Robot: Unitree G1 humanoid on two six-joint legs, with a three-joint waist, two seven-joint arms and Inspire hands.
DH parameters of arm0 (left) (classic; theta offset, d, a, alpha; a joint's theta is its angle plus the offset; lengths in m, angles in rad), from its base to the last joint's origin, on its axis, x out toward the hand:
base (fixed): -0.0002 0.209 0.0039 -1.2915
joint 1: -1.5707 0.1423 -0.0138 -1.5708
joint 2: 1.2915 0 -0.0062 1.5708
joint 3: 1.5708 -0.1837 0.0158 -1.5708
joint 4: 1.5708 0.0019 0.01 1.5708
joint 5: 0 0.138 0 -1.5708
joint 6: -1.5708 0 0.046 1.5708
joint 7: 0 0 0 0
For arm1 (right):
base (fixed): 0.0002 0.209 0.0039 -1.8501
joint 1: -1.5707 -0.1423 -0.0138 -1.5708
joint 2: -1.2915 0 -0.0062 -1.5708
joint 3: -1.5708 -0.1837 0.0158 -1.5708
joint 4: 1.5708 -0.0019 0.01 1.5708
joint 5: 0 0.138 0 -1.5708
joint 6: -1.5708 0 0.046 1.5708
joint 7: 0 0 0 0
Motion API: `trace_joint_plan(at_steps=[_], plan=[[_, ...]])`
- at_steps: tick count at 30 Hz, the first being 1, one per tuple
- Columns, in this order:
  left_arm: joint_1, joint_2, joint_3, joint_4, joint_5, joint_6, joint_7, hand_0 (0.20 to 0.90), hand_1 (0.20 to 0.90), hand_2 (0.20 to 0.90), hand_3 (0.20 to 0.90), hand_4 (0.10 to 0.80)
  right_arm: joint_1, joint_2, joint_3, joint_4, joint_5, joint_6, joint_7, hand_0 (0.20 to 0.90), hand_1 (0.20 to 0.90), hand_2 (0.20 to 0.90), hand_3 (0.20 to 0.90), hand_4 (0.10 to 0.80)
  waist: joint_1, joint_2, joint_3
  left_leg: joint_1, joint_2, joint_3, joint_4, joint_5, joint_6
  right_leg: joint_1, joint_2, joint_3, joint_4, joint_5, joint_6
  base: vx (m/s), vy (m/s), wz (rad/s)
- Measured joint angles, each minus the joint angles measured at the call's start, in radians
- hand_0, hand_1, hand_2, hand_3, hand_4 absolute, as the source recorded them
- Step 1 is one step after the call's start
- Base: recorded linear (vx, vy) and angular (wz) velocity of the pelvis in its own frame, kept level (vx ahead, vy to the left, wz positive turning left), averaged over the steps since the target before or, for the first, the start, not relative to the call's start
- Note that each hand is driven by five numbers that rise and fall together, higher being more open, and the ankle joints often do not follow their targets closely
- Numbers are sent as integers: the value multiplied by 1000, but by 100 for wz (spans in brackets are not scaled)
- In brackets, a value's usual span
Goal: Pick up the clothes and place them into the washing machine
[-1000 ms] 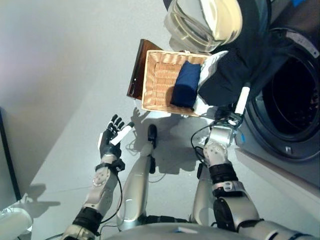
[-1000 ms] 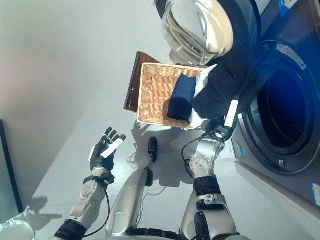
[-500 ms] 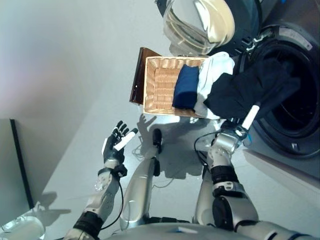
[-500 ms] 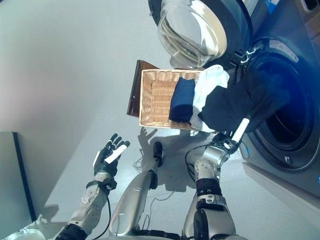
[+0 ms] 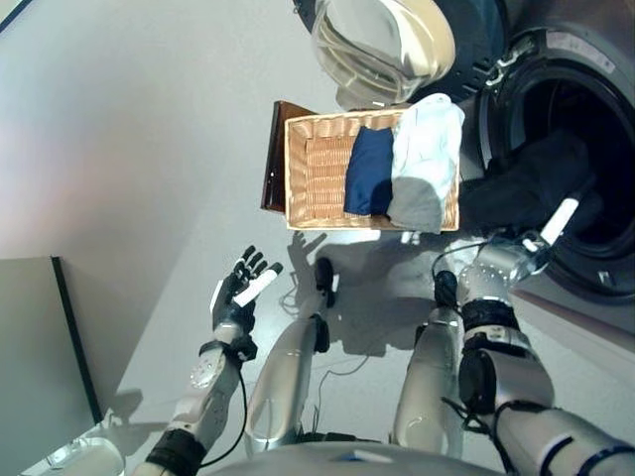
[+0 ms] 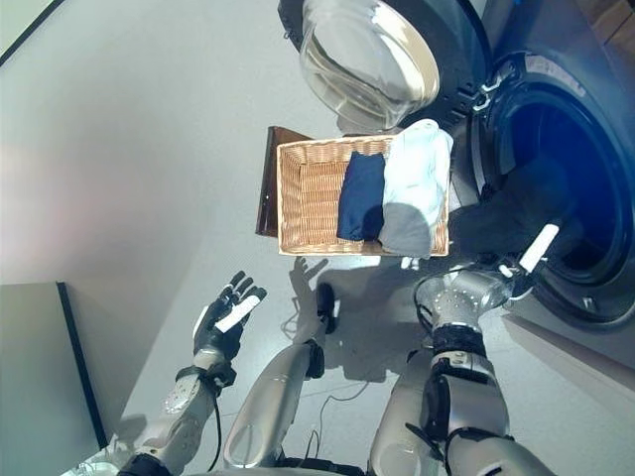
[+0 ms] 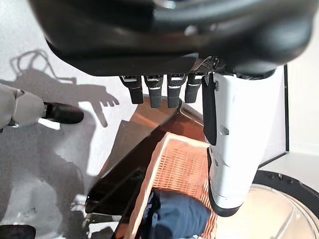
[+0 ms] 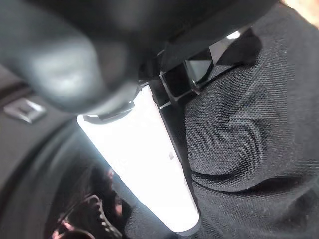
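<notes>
Since a second ago the black garment point(image 5: 531, 183) has gone from hanging over the basket's right end to lying in the mouth of the washing machine point(image 5: 595, 59), and with it gone the white garment point(image 5: 425, 159) shows whole. The right hand point(image 5: 541, 238) has followed it over to the drum's rim (the head camera has swung too, so the basket's small drift in the picture is no move of the basket).

Nearest, the left hand point(image 5: 241, 290) hangs low over the bare floor point(image 5: 129, 149), fingers straight and spread, holding nothing. Its wrist view shows the same row of straight fingers with the basket past them.

Farther on, the right hand reaches up to the drum opening. Its wrist view shows black cloth pressed right against the hand and the white thumb cover lying along it, so I judge it is gripping the garment; the fingers themselves are mostly hidden in the fabric.

Beyond that stands the wicker basket point(image 5: 313, 164) on a dark brown board point(image 5: 275, 149), with a folded navy garment point(image 5: 369, 171) and the white garment side by side in its right half. The machine's round glass door point(image 5: 382, 45) stands open above the basket.

The step in hand is delivery of the first piece. Next, the hand should push the cloth deeper past the rim, release it, and draw back without dragging it out; two garments remain.
</notes>
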Motion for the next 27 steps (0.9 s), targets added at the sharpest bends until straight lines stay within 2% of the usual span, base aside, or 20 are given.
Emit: trace_joint_plan(at_steps=[6,9,12,17,27], plan=[[0,9,-5,-19,-11,-1,-18,900,900,900,900,800,-145,-170,-16,182,-13,79,-37,200,200,200,200,300,5,0,0,1,-1,5,-4,1,1,-4,-1,5,-3,-1,2,2,-7,-1],[1,30,-36,-36,-23,-1,-23,900,900,900,900,800,-209,-246,-10,227,-32,103,-35,200,200,200,200,300,9,0,0,-1,-5,13,-12,2,3,-17,-4,16,-1,1,5,6,-8,-5],[2,33,-36,-50,-29,-1,-24,900,900,900,900,800,-270,-292,16,268,-32,108,-39,200,200,200,200,300,7,0,0,0,-9,18,-21,4,6,-26,-6,28,-2,3,8,4,-20,-6],[0,38,-37,-69,-31,-2,-22,900,900,900,900,800,-346,-321,24,288,-30,110,-49,200,200,200,200,300,8,2,-1,-18,-11,31,-25,6,7,-54,-7,36,0,4,11,7,-9,-5],[-4,41,-36,-70,-33,-3,-16,900,900,900,900,800,-391,-362,18,337,14,97,-102,200,200,200,200,300,13,3,-2,-18,-24,30,-37,9,11,-56,-18,37,-3,-2,18,11,1,2]])
